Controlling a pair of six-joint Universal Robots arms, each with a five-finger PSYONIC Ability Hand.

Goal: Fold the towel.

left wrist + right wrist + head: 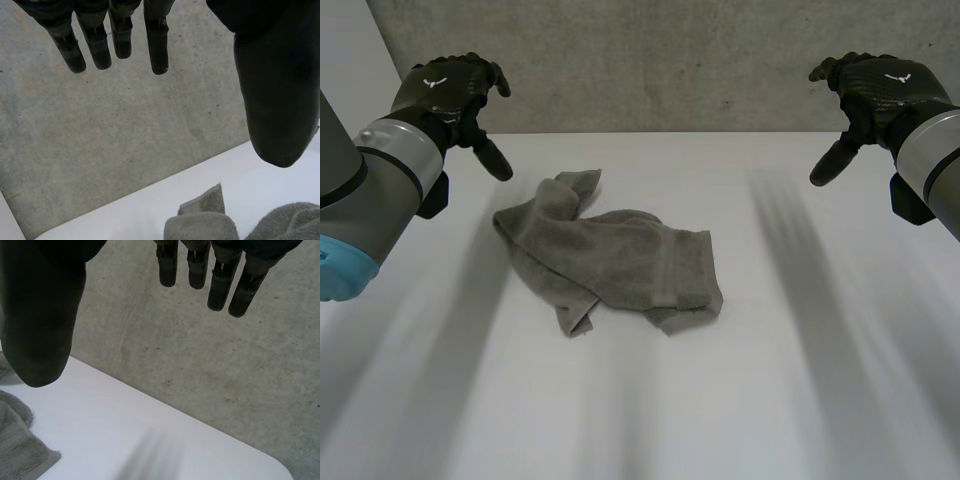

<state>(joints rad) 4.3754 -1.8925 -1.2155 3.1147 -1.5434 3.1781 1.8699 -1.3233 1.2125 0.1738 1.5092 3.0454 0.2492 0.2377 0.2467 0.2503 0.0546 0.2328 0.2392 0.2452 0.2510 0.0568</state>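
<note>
Crumpled grey towel [610, 255] lies far-left to near-right on the bench [800, 380], nearer the left hand [445, 88] than the right hand [880, 85], both hovering with fingers [158, 40] released.

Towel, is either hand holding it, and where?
No. Nothing is held: the left hand and right hand hover open, clear of the crumpled towel.

A white table [800, 380] stands against a grey concrete wall [670, 60]. One grey towel [610, 262] lies crumpled on it near the middle, bunched in loose folds, one end pointing toward the wall.
</note>
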